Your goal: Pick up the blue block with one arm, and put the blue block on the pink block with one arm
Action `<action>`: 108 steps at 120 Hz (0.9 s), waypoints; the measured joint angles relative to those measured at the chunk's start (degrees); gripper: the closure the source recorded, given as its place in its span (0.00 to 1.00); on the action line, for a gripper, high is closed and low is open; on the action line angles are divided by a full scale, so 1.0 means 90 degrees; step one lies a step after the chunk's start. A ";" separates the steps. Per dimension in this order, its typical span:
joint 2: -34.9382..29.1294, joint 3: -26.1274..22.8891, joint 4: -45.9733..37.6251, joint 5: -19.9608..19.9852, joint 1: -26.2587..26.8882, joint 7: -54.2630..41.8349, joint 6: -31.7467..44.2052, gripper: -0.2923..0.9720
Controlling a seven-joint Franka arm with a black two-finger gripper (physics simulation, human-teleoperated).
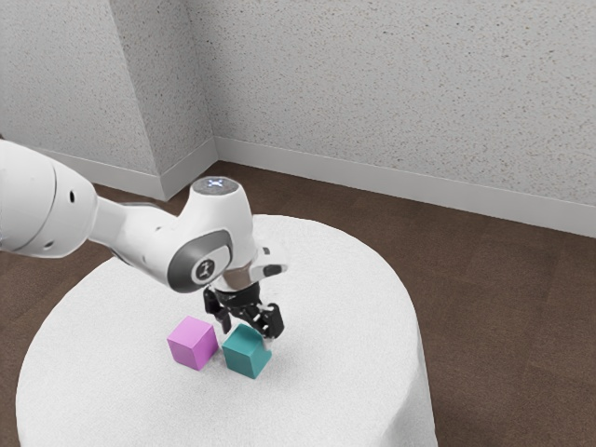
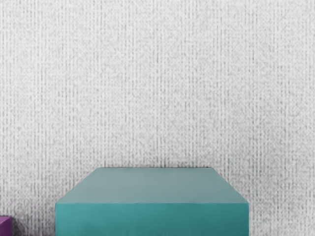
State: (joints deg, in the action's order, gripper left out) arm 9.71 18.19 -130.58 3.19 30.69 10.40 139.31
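Exterior view: blue block (image 1: 247,352) beneath pincer (image 1: 250,323).

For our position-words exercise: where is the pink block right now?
In the exterior view, the pink block rests on the round white table, close beside the blue block, toward the exterior view's left of it.

Matt blue block (image 1: 247,351) on a woven white tablecloth (image 1: 354,372)

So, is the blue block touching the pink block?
Apart. The wrist view shows white tablecloth between the blue block and the pink block.
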 joint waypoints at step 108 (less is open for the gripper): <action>0.0135 -0.0166 -0.0211 -0.0792 -0.0007 0.0112 0.0338 0.23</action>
State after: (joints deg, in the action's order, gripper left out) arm 10.93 16.70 -132.48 -3.94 30.63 11.41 142.36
